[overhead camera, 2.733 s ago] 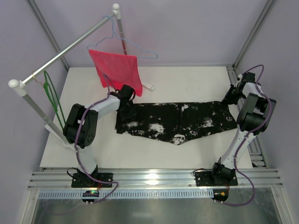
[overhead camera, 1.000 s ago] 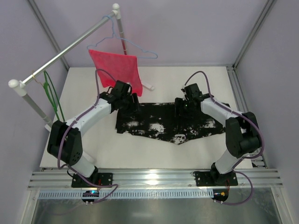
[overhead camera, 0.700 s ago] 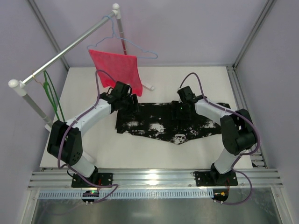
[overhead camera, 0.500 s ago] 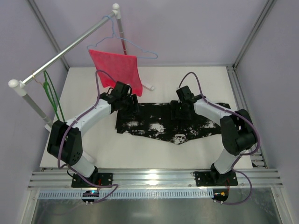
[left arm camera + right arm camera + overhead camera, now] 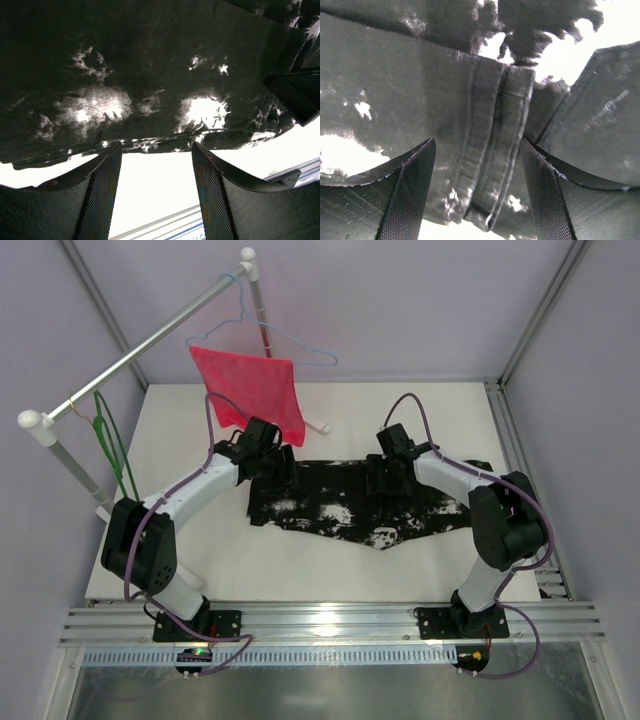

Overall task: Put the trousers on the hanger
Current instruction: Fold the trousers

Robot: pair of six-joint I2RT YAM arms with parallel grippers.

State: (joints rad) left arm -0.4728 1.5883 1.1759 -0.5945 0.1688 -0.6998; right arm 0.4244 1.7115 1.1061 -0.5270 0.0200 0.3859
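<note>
Upper left of frame: metal rail on white posts. A pale blue wire hanger is hooked at its far end, w/ a red mesh cloth draped over it.
Left edge: thin green hanger hangs off the rail near the front post, well apart from the trousers.
Mid-frame: trousers lie flat on the white table, spread left to right.
In the way: red cloth's lower corner hangs just behind the L gripper. Both arms reach over the trousers' upper edge.
Fabric: black, mottled w/ irregular white splotches, lightly wrinkled. Lower edge dips to a point near centre.
Seam: thick stitched band, raised, seen in R wrist view.
L gripper, wrist view: jaws wide, nothing btwn them. Mesh-textured pads frame the trousers' edge and bare table.
R gripper: jaws wide, straddling the stitched band. Pads aren't touching it.
L arm: stretched diagonally from bottom left, wrist tilted down over the trousers' left end.
R arm: elbow out at right, forearm angled in toward centre top of the trousers.
</note>
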